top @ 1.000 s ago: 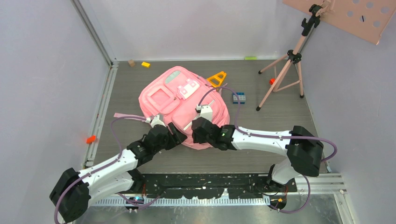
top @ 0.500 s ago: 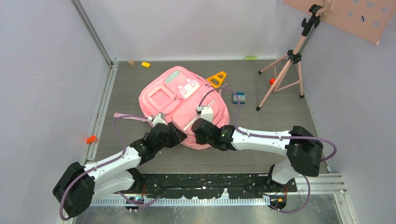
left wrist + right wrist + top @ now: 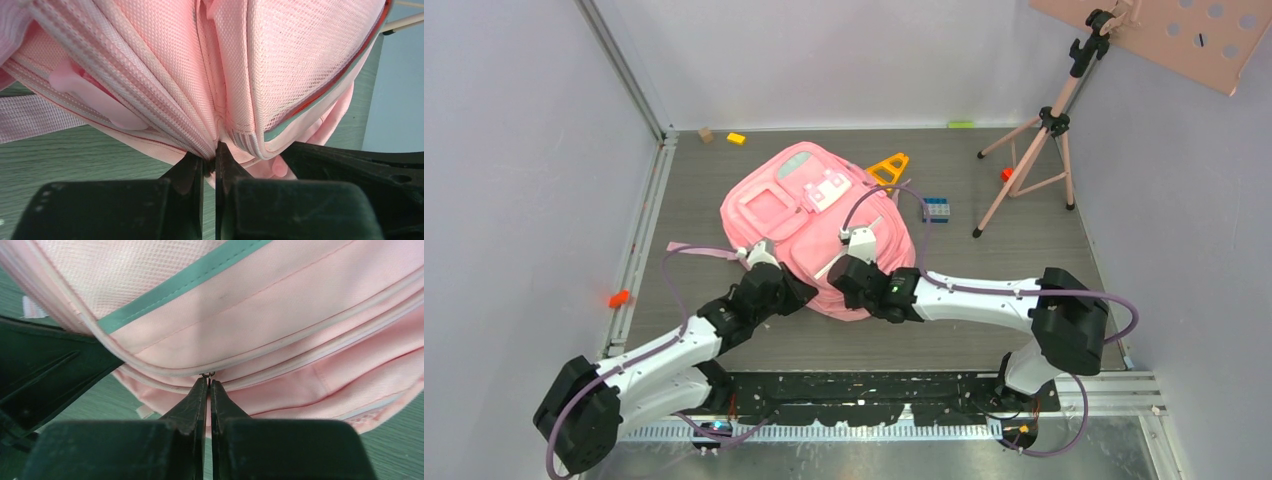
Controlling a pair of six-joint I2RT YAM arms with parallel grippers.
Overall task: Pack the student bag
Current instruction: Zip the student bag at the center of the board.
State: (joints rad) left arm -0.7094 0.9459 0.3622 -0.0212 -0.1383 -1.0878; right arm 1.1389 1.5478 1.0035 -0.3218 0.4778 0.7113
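Grey wood-grain table (image 3: 696,195), pale lilac walls (image 3: 524,150), pink student bag (image 3: 816,235) centred

Soft, even light is falling from overhead onto the student bag (image 3: 796,215), and nothing is glaring off its pink fabric. In the top view only a faint, diffuse shadow is gathering under the bag's near edge, and detail is showing crisply. In the left wrist view the bag's mesh weave is coming out sharp, while the left gripper (image 3: 210,159) below the bag is showing as a dark, nearly featureless mass. The right gripper (image 3: 207,385) is looking equally underexposed, and the bag's upper left edge is smearing slightly. In both wrist views the table (image 3: 75,165) beside the bag is taking on a greenish cast.
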